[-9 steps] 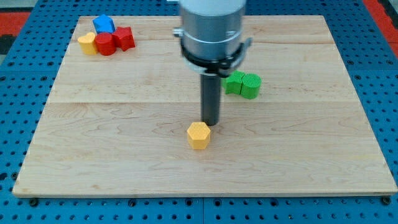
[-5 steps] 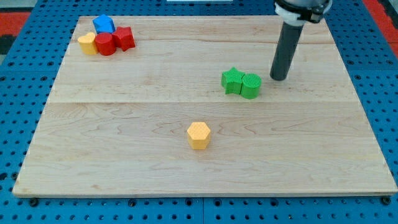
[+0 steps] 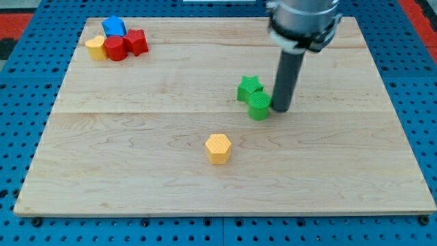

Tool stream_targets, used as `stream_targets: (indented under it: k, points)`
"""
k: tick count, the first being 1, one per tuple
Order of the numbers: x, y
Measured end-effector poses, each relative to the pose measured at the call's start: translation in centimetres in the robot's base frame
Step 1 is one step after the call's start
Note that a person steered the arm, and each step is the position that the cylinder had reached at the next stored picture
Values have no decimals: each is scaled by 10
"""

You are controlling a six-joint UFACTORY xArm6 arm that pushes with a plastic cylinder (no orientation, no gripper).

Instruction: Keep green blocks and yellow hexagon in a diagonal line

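A yellow hexagon (image 3: 218,148) lies on the wooden board below its middle. A green star-shaped block (image 3: 249,88) and a green round block (image 3: 259,106) sit touching each other, up and to the right of the hexagon. The round one lies below and slightly right of the star. My tip (image 3: 280,108) stands right against the right side of the green round block. The dark rod rises from it to the arm at the view's top.
In the top left corner a blue block (image 3: 114,27), a yellow block (image 3: 96,48), a red round block (image 3: 116,48) and a red star-shaped block (image 3: 136,42) are clustered together. The board's edge (image 3: 218,213) runs along the bottom.
My tip went from beside the hexagon to the right of the green blocks, then down-left against the round one. The round block shifted down-left and the star shifted left. The hexagon stayed.
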State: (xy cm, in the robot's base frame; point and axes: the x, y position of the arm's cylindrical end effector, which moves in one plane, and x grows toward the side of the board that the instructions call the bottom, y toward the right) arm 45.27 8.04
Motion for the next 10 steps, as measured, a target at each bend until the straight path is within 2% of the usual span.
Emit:
stream_targets:
  k: [1, 3, 4, 5, 6, 7, 8, 9, 10]
  points:
    - [11, -28]
    - [4, -38]
    - [37, 26]
    - [81, 3]
    - [85, -59]
    - [85, -130]
    - [85, -118]
    - [47, -56]
    - [7, -42]
